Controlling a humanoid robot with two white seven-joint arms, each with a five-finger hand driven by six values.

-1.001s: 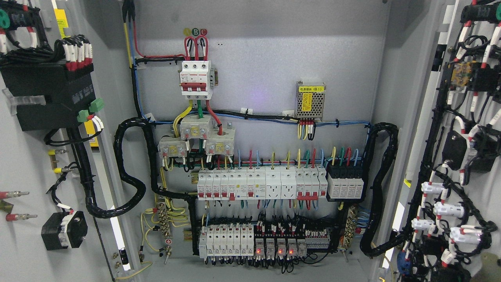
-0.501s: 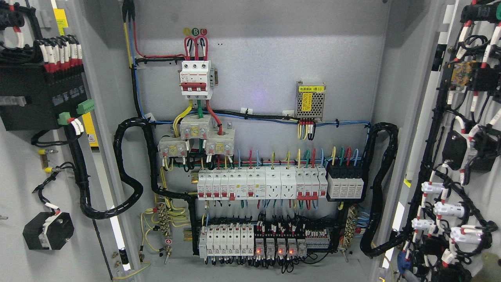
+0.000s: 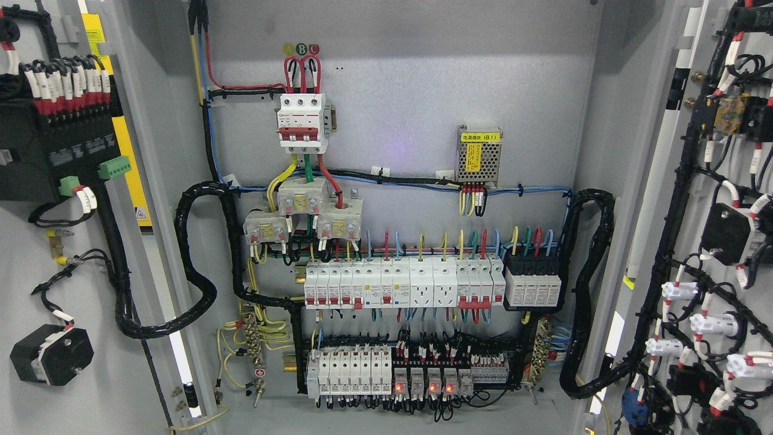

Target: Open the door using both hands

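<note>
Two doors are standing open, one on each side of a grey cabinet. The left door is filling the picture's left edge, its grey inner face turned toward the camera and carrying a black box with a row of white-and-red wire ends along its top, two green plugs, a yellow strip beside them and a black round-cornered part low down. The right door is filling the right edge, its inner face crowded with black cabling and white plug-like parts.

Between the doors the cabinet's back panel is showing one large red-and-white breaker near the top, three pale blocks just below it, one small metal box with a yellow label to the right, and two rows of white switches, the upper row above the lower row. Three small red lights are glowing in the lower row. A thick black cable bundle is looping from the left door into the cabinet, and another is looping along the right side.

Neither hand is showing anywhere, so I cannot tell how the fingers are standing or how either door is lying relative to a hand.
</note>
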